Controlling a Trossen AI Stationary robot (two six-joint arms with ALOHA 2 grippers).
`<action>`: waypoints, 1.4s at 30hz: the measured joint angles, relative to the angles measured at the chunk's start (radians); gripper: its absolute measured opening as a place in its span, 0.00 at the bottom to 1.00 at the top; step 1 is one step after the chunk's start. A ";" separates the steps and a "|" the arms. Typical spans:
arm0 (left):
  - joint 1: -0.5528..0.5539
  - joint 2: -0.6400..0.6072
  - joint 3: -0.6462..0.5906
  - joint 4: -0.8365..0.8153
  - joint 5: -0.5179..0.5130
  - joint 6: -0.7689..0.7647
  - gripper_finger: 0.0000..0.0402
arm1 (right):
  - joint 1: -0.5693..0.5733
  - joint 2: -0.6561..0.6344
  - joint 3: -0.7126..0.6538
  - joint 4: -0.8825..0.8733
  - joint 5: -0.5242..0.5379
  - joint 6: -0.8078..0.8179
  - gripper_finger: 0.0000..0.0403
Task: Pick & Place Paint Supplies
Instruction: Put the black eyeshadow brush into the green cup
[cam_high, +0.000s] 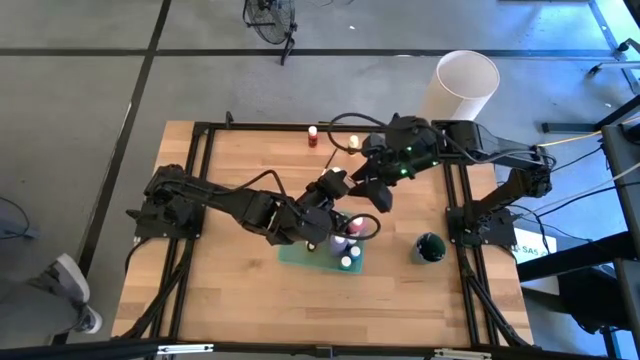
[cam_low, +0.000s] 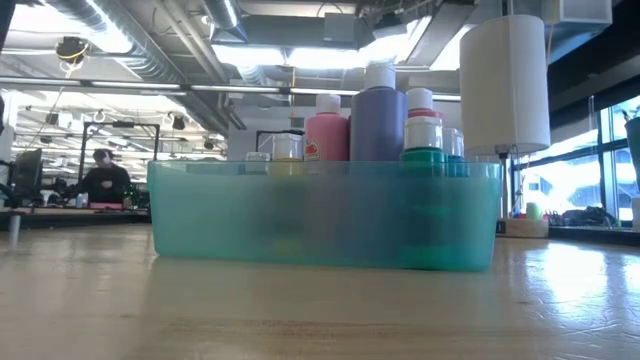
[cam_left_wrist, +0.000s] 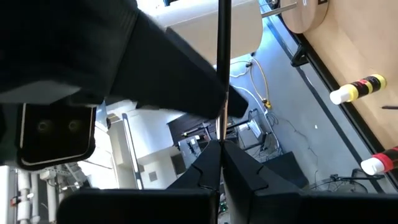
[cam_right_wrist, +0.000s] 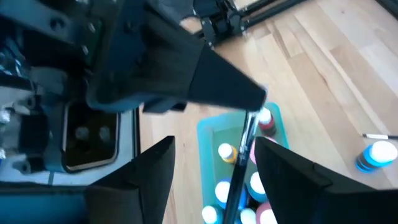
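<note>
left gripper (cam_left_wrist: 221, 152): I've got it pinched on a thin brush (cam_left_wrist: 222, 68), upright.
right gripper (cam_right_wrist: 214, 158): fingers spread around that brush.
handoff tip: I'd close right before loosening left, then lower into teal tray (cam_high: 300, 256).

High view: straight down over the whole tabletop (cam_high: 230, 290). Low view: level at tabletop height, very near the teal bin (cam_low: 320, 215). Wrist views: close behind each arm's fingers. High, low and right wrist views share the bin.

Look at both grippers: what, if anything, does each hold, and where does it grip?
The left gripper is shut on a thin brush, pinching its lower shaft. The right gripper is open around the same brush above the teal bin, not gripping.
</note>
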 joint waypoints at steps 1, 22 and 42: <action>0.000 0.000 0.000 0.000 0.000 -0.001 0.01 | 0.000 0.000 0.000 -0.011 -0.002 -0.002 0.56; -0.010 -0.002 0.000 0.000 0.018 -0.004 0.01 | 0.000 0.000 0.000 -0.043 -0.001 -0.070 0.30; -0.011 -0.002 0.000 -0.001 0.018 -0.029 0.01 | -0.002 0.000 0.000 -0.058 0.006 -0.110 0.08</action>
